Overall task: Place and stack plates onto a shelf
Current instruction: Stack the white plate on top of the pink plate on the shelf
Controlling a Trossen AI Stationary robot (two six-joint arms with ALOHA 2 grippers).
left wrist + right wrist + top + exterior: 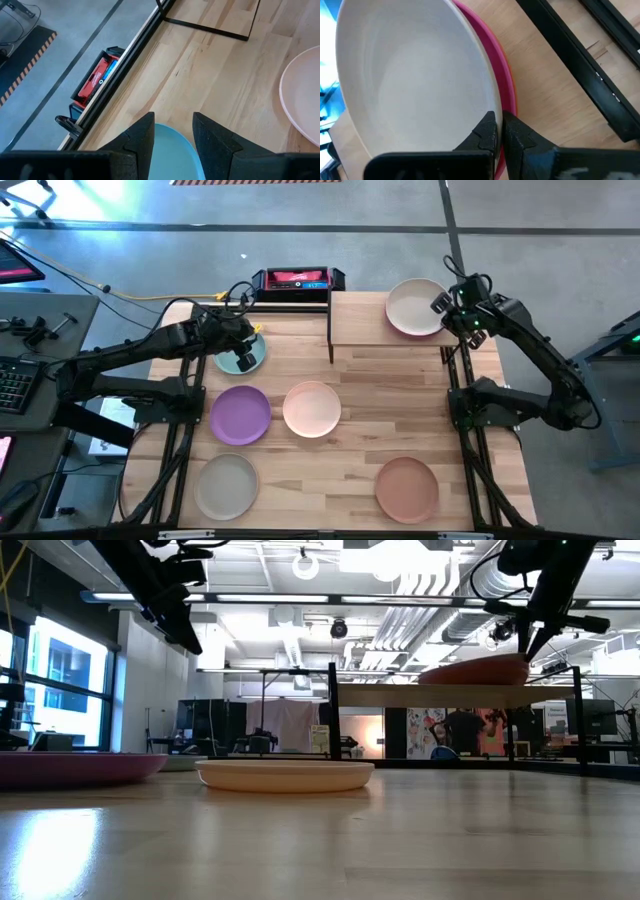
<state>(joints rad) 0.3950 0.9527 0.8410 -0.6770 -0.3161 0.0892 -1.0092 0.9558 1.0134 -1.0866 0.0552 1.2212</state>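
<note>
A cream plate (412, 308) lies on top of a stack on the right half of the shelf (360, 320). In the right wrist view a hot pink plate (495, 55) and an orange rim show under the cream plate (410, 75). My right gripper (448, 308) is shut on the cream plate's rim. My left gripper (240, 340) hangs open above the teal plate (245, 362), which lies flat on the table left of the shelf. In the left wrist view the teal plate (172, 155) shows between the open fingers of my left gripper (172, 132). My right gripper (499, 125) pinches the cream plate's rim (487, 107) on its right-hand side, one finger inside the plate and one outside. The fingers come slanting down from the table's right. The plate lies on the hot pink plate beneath it.
On the table lie a purple plate (240, 415), a peach plate (312, 408), a beige plate (227, 485) and a terracotta plate (407, 488). A red and black box (295, 279) sits at the far edge. The shelf's left half is bare wood.
</note>
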